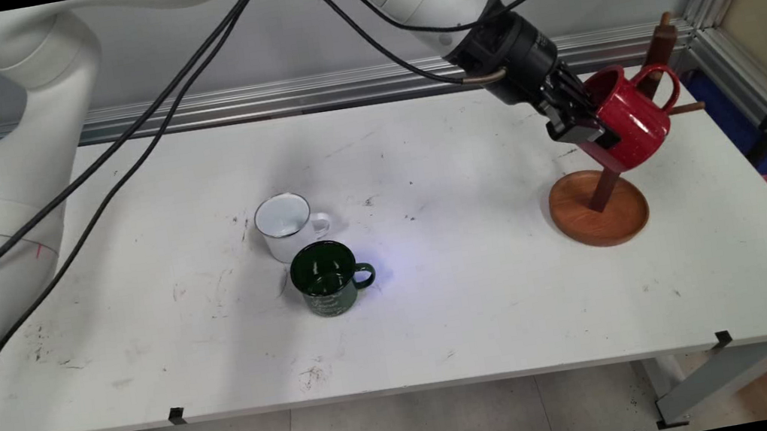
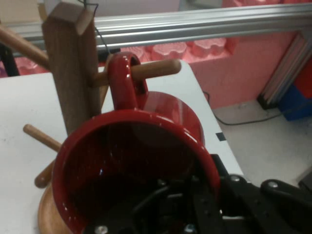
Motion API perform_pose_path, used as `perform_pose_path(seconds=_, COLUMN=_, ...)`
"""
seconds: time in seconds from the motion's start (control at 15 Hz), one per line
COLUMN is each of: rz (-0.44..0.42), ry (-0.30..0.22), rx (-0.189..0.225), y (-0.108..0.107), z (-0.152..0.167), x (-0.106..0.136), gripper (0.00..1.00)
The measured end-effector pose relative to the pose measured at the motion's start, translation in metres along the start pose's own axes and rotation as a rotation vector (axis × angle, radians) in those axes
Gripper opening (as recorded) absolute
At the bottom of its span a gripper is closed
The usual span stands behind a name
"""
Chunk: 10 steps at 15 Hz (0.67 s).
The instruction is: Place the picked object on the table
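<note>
The jaws are clamped on the rim of a red mug, one finger inside it, holding it tilted against a wooden mug tree near the bench's far right corner. The mug's handle is looped over a peg of the tree. Well apart to the left, a white mug and a green mug stand just beside each other.

white table | white mug, green mug touching | wooden mug stand at right
</note>
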Motion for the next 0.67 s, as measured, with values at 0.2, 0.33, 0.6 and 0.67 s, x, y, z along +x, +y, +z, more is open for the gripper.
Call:
perform_pose_path(seconds=0.2, rz=0.005, ry=0.005, rx=-0.013, y=0.002, z=-0.001, x=0.004, gripper=0.0)
perform_pose_path(seconds=0.33, rz=0.01, ry=0.01, rx=-0.023, y=0.005, z=-0.003, x=0.009, gripper=0.0)
perform_pose_path(seconds=0.6, rz=0.014, ry=0.012, rx=-0.039, y=0.01, z=-0.007, x=0.015, gripper=0.0)
perform_pose_path(seconds=0.67, rz=0.015, ry=0.012, rx=-0.043, y=0.012, z=-0.009, x=0.017, gripper=0.0)
